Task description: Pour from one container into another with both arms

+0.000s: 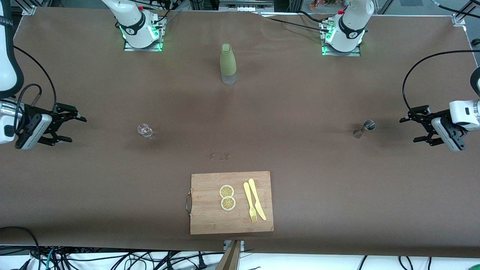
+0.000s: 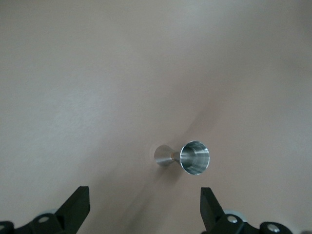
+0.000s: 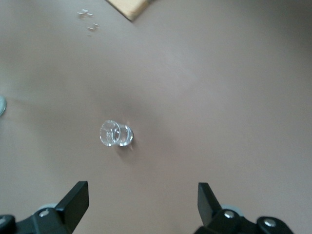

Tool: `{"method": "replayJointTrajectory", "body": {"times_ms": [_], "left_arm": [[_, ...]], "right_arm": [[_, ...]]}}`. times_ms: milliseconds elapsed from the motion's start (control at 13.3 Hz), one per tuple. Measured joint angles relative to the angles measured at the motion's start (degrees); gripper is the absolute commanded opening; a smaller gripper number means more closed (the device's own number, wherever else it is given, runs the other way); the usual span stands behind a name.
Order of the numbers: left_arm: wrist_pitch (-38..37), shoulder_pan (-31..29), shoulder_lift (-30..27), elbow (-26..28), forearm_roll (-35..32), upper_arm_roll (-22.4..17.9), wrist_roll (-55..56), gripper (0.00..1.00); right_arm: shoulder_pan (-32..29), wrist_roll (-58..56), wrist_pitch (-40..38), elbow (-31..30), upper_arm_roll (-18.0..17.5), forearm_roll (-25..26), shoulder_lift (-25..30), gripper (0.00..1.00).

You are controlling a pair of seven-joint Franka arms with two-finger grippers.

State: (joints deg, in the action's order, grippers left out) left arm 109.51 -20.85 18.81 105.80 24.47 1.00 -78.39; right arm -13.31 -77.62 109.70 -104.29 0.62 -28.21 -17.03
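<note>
A small steel jigger [image 1: 365,127] stands on the brown table toward the left arm's end. My left gripper [image 1: 407,130] hangs open beside it, apart from it. The left wrist view shows the jigger [image 2: 187,157] with its open cup tilted toward the camera, ahead of the left gripper [image 2: 145,204], whose jaws stand wide with nothing between them. A small clear glass [image 1: 144,130] stands toward the right arm's end. My right gripper [image 1: 78,129] is open beside it, not touching. In the right wrist view the glass [image 3: 116,133] lies ahead of the empty right gripper [image 3: 144,202].
A green bottle [image 1: 228,63] stands upright at mid-table, between the two bases. A wooden cutting board [image 1: 210,217] near the front edge carries two lemon slices [image 1: 227,197], a yellow fork [image 1: 250,202] and a knife [image 1: 257,198]. A few wet spots [image 1: 220,155] lie between the board and the bottle.
</note>
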Motion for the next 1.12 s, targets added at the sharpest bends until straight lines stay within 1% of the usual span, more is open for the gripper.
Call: {"method": "replayJointTrajectory", "body": {"times_ms": [150, 375, 525, 749, 899, 1124], "left_arm": [[0.3, -1.7, 3.3, 0.0, 3.6, -0.1, -10.0, 1.0], [0.6, -3.0, 7.8, 0.0, 10.8, -2.1, -25.7, 1.0], [0.6, -4.2, 10.8, 0.0, 15.5, -2.7, -34.9, 1.0], [0.6, -5.5, 15.4, 0.0, 22.1, -3.2, -47.5, 1.0], [0.5, -6.3, 17.7, 0.0, 25.1, -3.3, -54.9, 1.0], [-2.1, -6.9, 19.5, 0.0, 28.8, -3.3, -64.9, 1.0]], "right_arm": [[-0.8, -10.9, 0.9, -2.8, 0.1, -7.5, -2.1, 1.0], [-1.7, -27.4, 3.1, -7.2, 0.3, -20.0, -6.1, 1.0], [-1.9, -36.3, 4.5, -10.0, 0.4, -25.8, -8.2, 0.99], [-2.1, -43.9, 4.6, -13.1, 0.5, -29.9, -9.5, 0.99], [-2.1, -49.3, 4.6, -14.8, 0.5, -33.0, -10.0, 1.0], [-2.0, -54.4, 4.6, -15.8, 0.4, -34.7, -12.0, 0.99]]}}
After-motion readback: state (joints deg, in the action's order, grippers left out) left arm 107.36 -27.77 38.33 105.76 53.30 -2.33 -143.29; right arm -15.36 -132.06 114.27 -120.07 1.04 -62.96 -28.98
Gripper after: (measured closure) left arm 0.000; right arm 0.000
